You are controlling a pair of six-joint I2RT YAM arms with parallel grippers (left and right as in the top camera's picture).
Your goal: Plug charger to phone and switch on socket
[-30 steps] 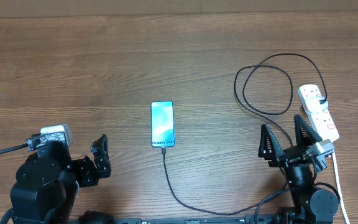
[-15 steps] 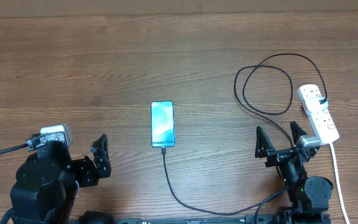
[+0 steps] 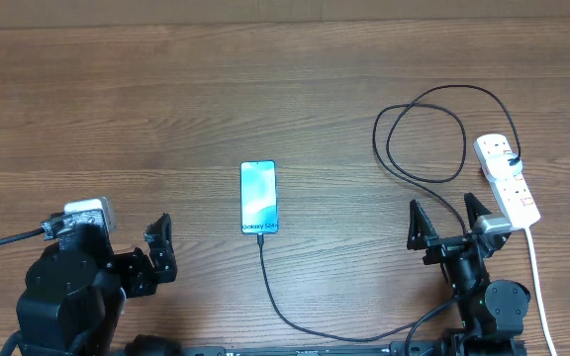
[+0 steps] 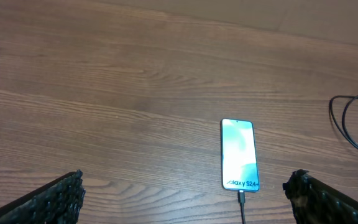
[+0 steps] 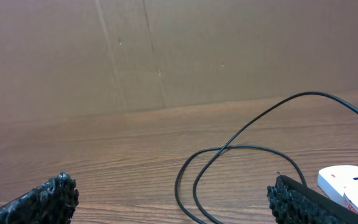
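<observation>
The phone [image 3: 258, 197] lies mid-table with its light blue screen lit; it also shows in the left wrist view [image 4: 238, 154]. The black charger cable [image 3: 424, 133] loops at the right, and its connector tip [image 4: 241, 197] sits in the phone's near end. The white socket strip [image 3: 508, 178] lies at the far right, its corner also in the right wrist view [image 5: 352, 184]. My left gripper [image 3: 159, 247] is open and empty, to the left of the phone and nearer the front edge. My right gripper [image 3: 447, 222] is open and empty, just left of the strip.
The strip's white cord [image 3: 539, 282] runs toward the near edge at the right. The black cable trails along the front [image 3: 305, 321] between the arms. A brown cardboard wall [image 5: 166, 50] stands behind the table.
My right gripper has drawn back a little toward the near edge and shifted slightly left, away from the strip. The left arm, phone and cable have not moved.
</observation>
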